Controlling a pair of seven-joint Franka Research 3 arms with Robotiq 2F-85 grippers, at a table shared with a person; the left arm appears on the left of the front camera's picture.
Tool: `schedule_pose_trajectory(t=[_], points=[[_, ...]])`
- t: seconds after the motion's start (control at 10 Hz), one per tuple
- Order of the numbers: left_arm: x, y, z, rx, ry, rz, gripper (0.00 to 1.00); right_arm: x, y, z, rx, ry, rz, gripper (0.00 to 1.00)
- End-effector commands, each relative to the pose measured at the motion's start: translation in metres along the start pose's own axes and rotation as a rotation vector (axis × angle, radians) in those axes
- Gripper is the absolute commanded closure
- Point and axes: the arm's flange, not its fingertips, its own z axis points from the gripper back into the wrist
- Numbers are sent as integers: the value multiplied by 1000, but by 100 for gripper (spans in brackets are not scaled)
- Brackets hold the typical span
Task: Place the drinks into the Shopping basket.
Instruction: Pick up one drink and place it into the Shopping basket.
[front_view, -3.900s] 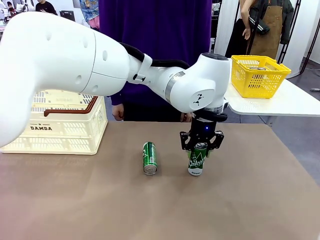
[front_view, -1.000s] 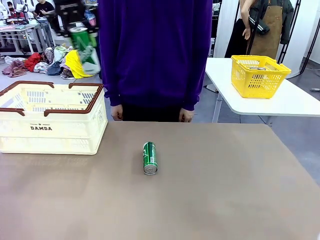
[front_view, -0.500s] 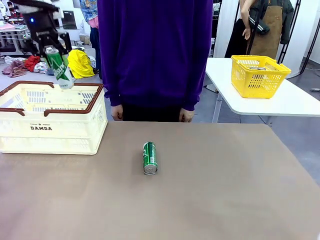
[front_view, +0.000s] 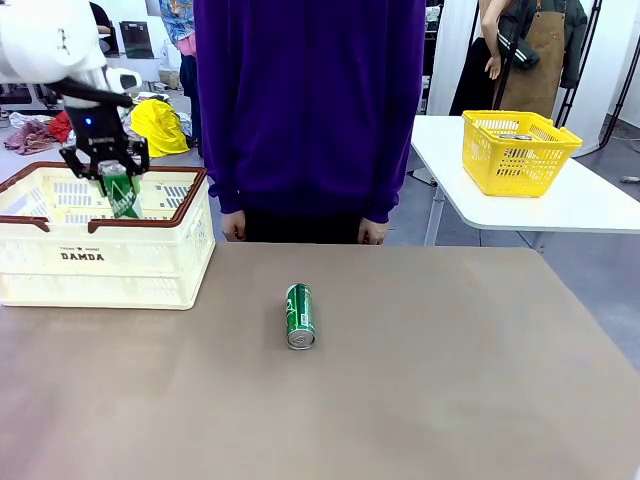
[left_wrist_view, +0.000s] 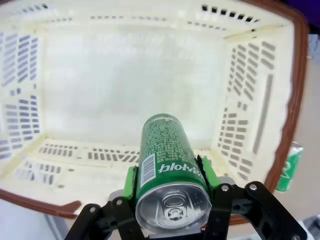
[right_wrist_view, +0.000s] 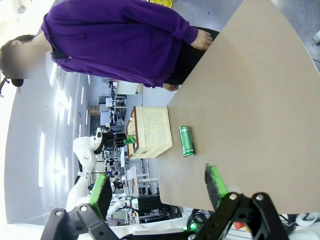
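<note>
Left end effector (front_view: 114, 184) clenched on slim green metal drink can (left_wrist_view: 166, 150), likely light, slick, dent-prone; 2nd green can (front_view: 299, 316), 4 o'clock of cream slatted shopping basket (front_view: 100, 272), wants mid-body grip.

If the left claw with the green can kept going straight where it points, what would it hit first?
The left gripper points down into the Shopping basket; the green can it holds would probably touch the basket's bare floor first. Nothing shows in between.
</note>
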Motion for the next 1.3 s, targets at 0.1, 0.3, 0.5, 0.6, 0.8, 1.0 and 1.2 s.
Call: schedule_pose_trajectory(t=[0.1, 0.3, 0.5, 0.6, 0.8, 1.0, 1.2], points=[[-19, 13, -27, 38, -39, 79, 100, 2, 1, 0, 25, -7, 24, 0], [-18, 7, -51, 48, -4, 70, 100, 2, 1, 0, 25, -7, 24, 0], [-12, 6, -65, 31, 8, 76, 100, 2, 1, 0, 25, -7, 24, 0], [-8, 6, -72, 29, 30, 77, 100, 2, 1, 0, 25, -7, 24, 0], [0, 8, -87, 19, 61, 92, 100, 2, 1, 0, 25, -7, 24, 0], [3, 8, -95, 11, 79, 98, 100, 2, 1, 0, 25, -7, 24, 0], [3, 8, -93, 12, 76, 101, 100, 2, 1, 0, 25, -7, 24, 0]])
